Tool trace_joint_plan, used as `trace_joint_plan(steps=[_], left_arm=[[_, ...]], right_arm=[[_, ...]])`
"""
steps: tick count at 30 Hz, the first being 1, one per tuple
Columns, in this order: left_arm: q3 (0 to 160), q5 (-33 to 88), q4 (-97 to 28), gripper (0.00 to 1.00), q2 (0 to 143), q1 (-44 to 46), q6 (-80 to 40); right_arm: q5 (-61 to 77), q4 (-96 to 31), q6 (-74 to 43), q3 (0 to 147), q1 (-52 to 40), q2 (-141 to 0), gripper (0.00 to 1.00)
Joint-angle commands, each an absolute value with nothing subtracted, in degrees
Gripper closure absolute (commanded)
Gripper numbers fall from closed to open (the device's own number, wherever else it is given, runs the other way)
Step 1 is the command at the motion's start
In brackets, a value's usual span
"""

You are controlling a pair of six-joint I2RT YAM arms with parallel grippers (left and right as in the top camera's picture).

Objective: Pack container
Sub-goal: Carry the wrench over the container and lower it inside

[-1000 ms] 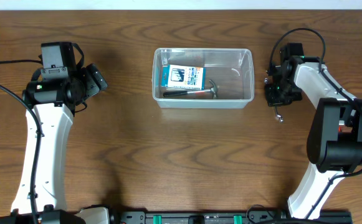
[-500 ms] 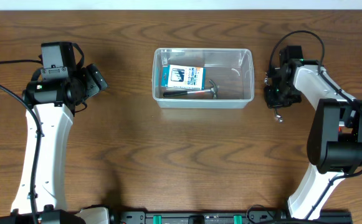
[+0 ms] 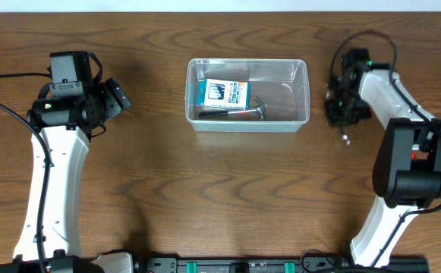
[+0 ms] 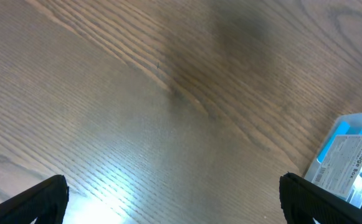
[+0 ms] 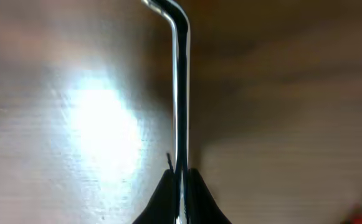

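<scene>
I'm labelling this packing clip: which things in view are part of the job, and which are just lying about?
Job: clear rectangular plastic tub; blue-and-white box and small hammer inside it; thin bent metal rod, gripped by the right claw.
Lying about: black cable at left; open left claw.

You see only part of the thin metal rod [image 5: 181,93] pinched in the right fingers [image 5: 199,208]. Its bent top runs off the wrist picture and its lower end hides between them. From overhead, right of the container [image 3: 247,127], it is too small to name. The left wrist view cuts off the blue-and-white box [image 4: 349,165] inside the container, and its print is unreadable.
</scene>
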State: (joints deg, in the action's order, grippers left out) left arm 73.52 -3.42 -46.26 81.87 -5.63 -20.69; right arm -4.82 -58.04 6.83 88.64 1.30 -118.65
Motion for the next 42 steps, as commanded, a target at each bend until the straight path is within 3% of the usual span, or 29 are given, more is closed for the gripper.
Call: trace_joint_plan(steps=[1, 8, 14, 17, 28, 42], left_arm=[[73.19, -4.36, -46.39, 0.02, 81.71, -5.87, -19.75], [73.19, -4.36, -46.39, 0.02, 81.71, -5.87, -19.75], [73.19, -4.36, -46.39, 0.02, 81.71, -5.87, -19.75], [73.19, -4.36, -46.39, 0.02, 81.71, -5.87, -19.75], [73.19, -4.36, -46.39, 0.02, 81.71, -5.87, -19.75], [73.19, -4.36, -46.39, 0.02, 81.71, -5.87, -19.75]], right_arm=[[-6.24, -60.53, 6.7, 100.68, 1.1, -117.56, 0.99], [-5.17, -69.69, 8.88, 122.26, 0.43, -117.56, 0.99], [3.7, -77.8, 25.96, 130.98, -3.68, -117.56, 0.99], [8.88, -81.1, 35.03, 131.13, -6.63, -117.54, 0.99], [8.97, -81.1, 42.39, 129.21, -17.32, -118.13, 0.99], [8.84, -63.0, 41.56, 107.15, -20.34, -119.2, 0.99]])
